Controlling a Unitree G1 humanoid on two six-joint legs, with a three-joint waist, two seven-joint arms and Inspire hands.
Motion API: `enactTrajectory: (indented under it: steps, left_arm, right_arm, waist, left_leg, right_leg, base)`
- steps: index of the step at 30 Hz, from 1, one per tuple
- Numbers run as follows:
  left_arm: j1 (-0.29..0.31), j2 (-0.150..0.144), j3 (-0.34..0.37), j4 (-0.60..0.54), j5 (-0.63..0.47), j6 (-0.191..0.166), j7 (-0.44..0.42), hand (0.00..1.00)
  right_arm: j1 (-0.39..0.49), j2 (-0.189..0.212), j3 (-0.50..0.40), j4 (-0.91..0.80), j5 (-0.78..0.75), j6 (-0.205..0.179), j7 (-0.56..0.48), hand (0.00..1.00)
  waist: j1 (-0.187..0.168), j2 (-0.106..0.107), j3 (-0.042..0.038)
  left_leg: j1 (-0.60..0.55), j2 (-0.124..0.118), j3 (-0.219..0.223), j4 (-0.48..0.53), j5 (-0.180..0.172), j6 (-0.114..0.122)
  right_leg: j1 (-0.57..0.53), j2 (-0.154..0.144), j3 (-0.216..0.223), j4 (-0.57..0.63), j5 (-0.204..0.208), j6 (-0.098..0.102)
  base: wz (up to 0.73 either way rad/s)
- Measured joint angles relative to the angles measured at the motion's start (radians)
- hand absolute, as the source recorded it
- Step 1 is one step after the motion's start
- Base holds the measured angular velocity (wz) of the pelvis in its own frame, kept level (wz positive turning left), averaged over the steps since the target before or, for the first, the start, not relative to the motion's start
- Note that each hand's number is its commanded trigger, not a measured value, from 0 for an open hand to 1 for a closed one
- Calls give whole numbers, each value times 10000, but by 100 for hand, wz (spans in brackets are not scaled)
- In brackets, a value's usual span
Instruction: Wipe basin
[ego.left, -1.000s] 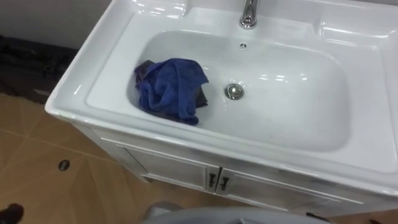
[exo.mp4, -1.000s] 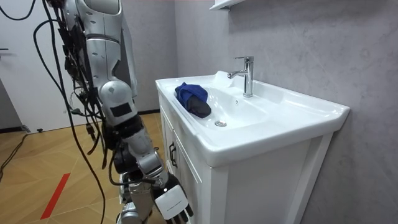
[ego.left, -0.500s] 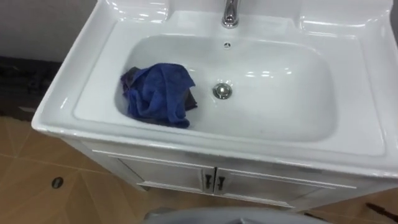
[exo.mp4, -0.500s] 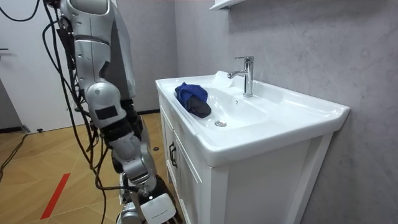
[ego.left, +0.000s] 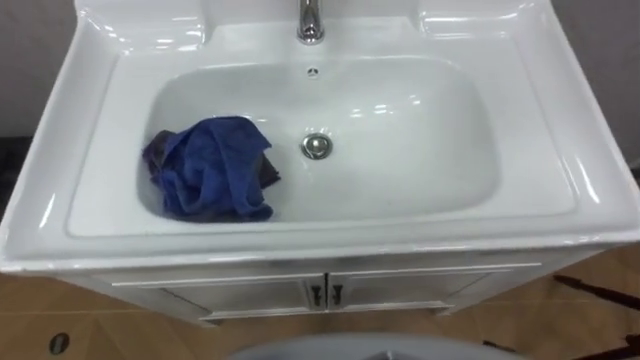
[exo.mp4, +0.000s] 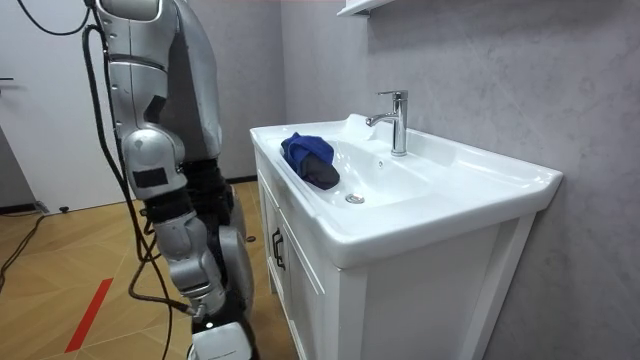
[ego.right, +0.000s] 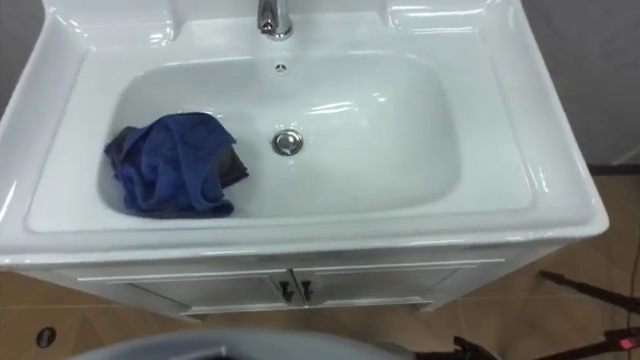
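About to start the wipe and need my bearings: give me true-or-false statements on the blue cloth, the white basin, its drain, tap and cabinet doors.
The crumpled blue cloth lies in the bowl of the white ceramic basin, left of the round metal drain. True.
The cloth covers the drain. False: the drain is bare, the cloth beside it.
Water runs from the chrome tap. False: no stream shows.
The white cabinet doors below are shut. True.

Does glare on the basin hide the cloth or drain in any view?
No. Both eye views: small bright glints on the basin's bowl and rim, clear of the cloth and drain. Room view: a soft sheen on the rim; the cloth's lower folds are shaded.
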Motion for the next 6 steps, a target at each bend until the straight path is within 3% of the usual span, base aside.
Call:
enactTrajectory:
  steps: [6]
  left_arm:
    - [-294, -3, -588, -4, 2, 46, -635, 0]
  right_arm:
    - [84, 153, -3, -7, -186, 62, -175, 0]
  waist:
    - [-266, -96, -1]
  left_leg:
    - [78, 17, 276, -33, -1, 0]
  right_leg:
    - [-14, 19, 298, 25, 9, 0]
  base:
    - [-17]
